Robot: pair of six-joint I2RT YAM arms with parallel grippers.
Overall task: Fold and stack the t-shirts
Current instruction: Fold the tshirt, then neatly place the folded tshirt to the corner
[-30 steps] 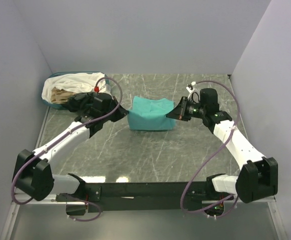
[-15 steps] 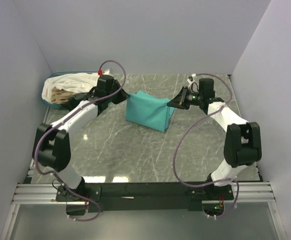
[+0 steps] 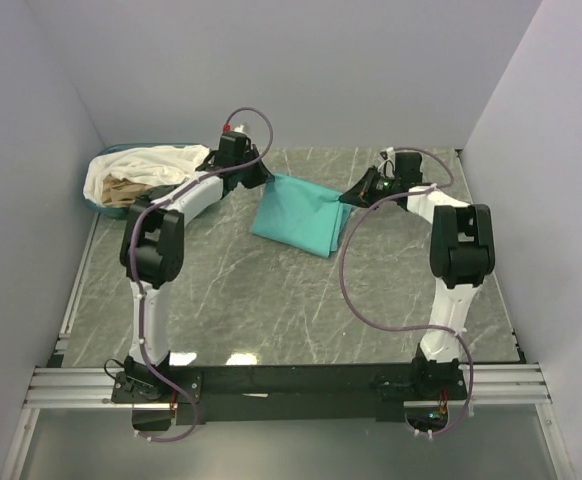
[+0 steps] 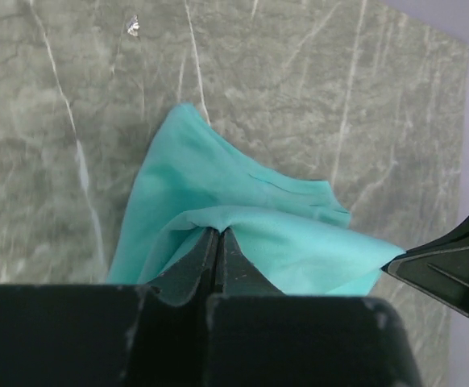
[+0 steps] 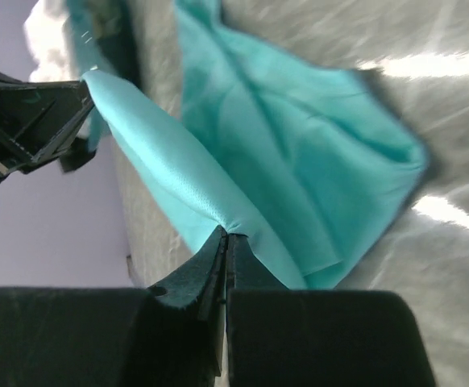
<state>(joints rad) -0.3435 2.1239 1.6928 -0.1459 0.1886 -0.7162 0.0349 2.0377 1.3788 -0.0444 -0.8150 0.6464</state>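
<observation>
Teal-green t-shirt (image 3: 296, 215), pinched at two corners: left gripper (image 4: 218, 235) clamped tight on one, right gripper (image 5: 225, 235) clamped on the other, the edge stretched taut between them (likely to spread it flat). It drapes onto the table (image 3: 271, 300) near the far edge; white shirts (image 3: 141, 165) sit in the basket (image 3: 99, 208), far-left corner.

T-shirt (image 3: 296, 212) on table (image 3: 271, 295), right of basket (image 3: 93, 205)
</observation>
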